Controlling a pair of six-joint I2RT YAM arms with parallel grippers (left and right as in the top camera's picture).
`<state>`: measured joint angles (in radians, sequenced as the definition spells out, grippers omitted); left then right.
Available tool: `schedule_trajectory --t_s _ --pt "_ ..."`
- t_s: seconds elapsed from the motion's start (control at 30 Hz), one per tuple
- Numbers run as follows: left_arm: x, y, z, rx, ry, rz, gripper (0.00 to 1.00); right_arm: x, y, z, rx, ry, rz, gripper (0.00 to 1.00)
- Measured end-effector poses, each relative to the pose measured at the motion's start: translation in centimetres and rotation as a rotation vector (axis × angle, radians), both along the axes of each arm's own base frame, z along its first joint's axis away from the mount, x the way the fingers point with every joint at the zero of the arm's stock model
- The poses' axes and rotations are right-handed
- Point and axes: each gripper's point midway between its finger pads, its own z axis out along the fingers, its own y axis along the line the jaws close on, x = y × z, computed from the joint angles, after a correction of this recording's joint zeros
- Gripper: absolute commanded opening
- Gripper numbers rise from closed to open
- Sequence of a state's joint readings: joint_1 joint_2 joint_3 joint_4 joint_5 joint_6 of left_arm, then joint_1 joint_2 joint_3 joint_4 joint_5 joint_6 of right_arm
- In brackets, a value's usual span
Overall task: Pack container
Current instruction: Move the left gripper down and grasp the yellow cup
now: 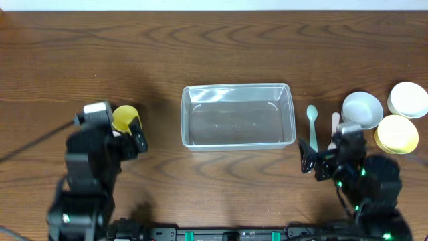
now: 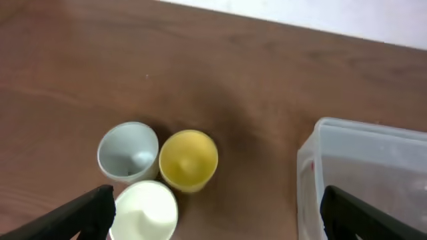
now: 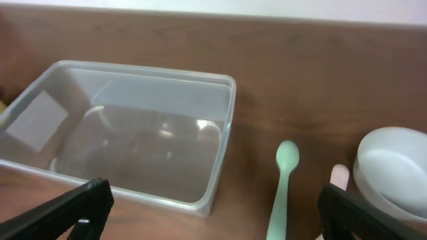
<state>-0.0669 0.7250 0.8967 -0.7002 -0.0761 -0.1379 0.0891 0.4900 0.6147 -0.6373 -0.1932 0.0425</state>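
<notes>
While gaping wide and empty, hover either side of clear container (image 1: 237, 119) at bench (image 1: 214, 40) centre, left hand (image 2: 217, 210) over cups (image 2: 189, 160), right hand (image 3: 213, 197) near green spoon (image 3: 285, 173), likely for two-sided packing.

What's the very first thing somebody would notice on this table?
The big clear container comes first, empty and right in the middle of the brown table. Next come the colours. On the left a yellow cup stands close beside a pale blue cup and a cream cup. On the right are a white bowl, a cream bowl and a yellow bowl, with a mint-green spoon lying between them and the container.
</notes>
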Motion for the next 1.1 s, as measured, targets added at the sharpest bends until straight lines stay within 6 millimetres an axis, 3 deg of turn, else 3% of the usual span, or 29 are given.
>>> schedule_trajectory --t_s 0.13,0.23,0.53,0.77,1.1 --pt "1.6 -0.4 1.3 0.001 0.148 -0.015 0.98 0.9 0.2 0.7 -0.004 0.208 -0.003 0.99" --pt "3.0 -0.7 0.6 0.003 0.279 -0.022 0.98 1.7 0.3 0.7 -0.011 0.394 -0.009 0.99" --pt "4.4 -1.0 -7.1 0.009 0.626 -0.030 0.98 4.4 0.5 -0.6 -0.031 0.592 -0.009 0.99" --pt "5.8 -1.1 -9.1 0.011 0.665 -0.029 0.98 4.5 0.6 -2.2 -0.030 0.666 -0.019 0.99" --pt "8.7 -1.3 -11.9 0.012 0.676 -0.029 0.99 3.7 0.3 -2.7 -0.040 0.708 -0.026 0.99"
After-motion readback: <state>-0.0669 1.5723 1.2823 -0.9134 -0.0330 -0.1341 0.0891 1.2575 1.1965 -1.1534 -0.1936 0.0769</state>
